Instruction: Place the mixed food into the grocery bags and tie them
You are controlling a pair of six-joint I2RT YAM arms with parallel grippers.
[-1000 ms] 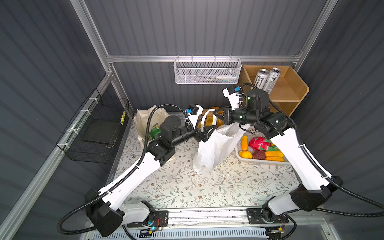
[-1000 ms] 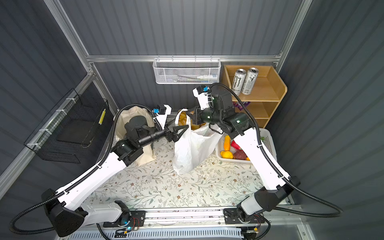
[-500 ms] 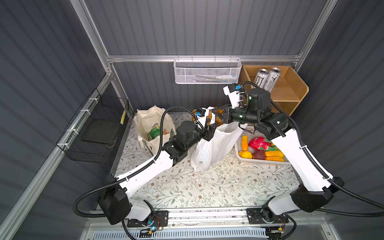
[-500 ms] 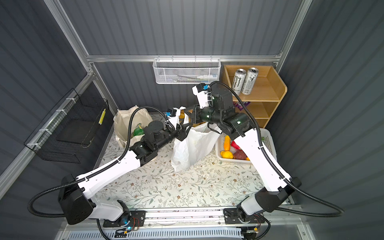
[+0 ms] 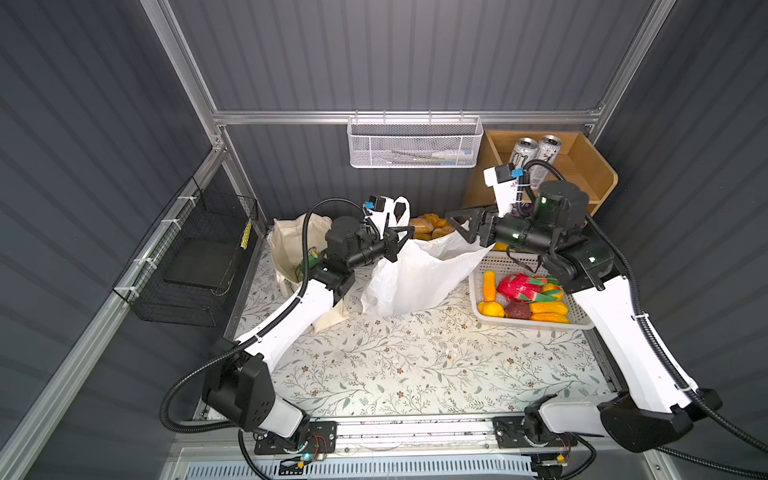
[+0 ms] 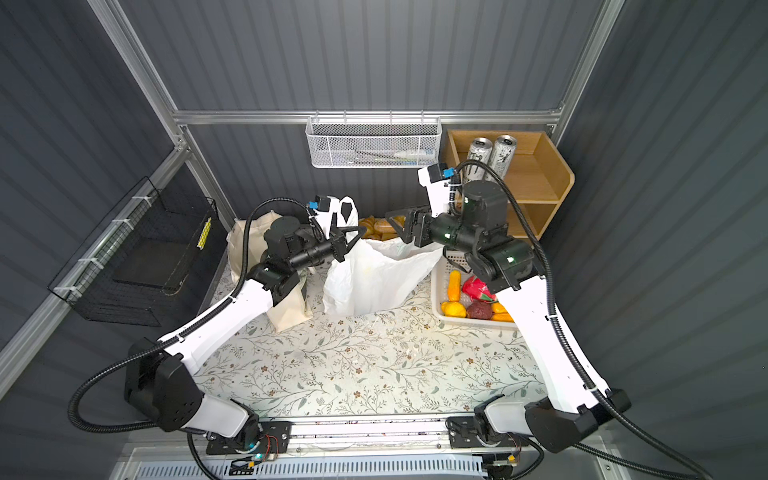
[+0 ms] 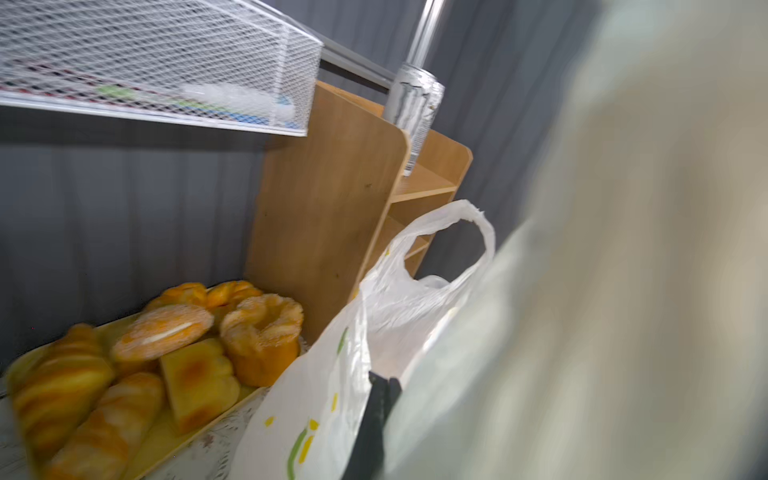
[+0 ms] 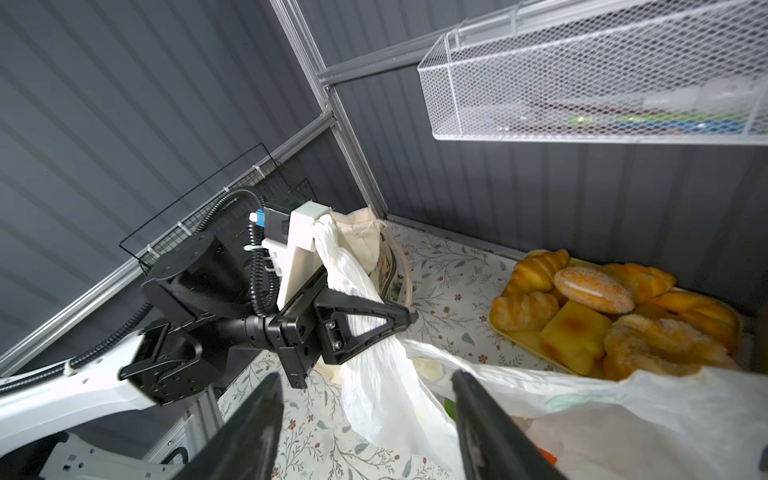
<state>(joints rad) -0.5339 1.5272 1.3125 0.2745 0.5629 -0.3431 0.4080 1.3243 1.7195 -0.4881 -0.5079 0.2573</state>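
Blurred cloth or film fills half the left wrist view; the white bag's (image 5: pixel 415 278) contents are mostly hidden. It stands on the worktop (image 5: pixel 415 365) between tote (image 5: pixel 286 237) and basket (image 5: pixel 540 325) of toy produce (image 5: pixel 519 289). The left arm reaches level, left fingers (image 8: pixel 399 313) clamped on a bag handle; right fingers (image 8: pixel 482 419) apart over the opposite rim.

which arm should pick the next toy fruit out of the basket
Probably right. The right hand is open and empty near the white basket of toy fruit; the left hand is shut on the plastic bag's handle.
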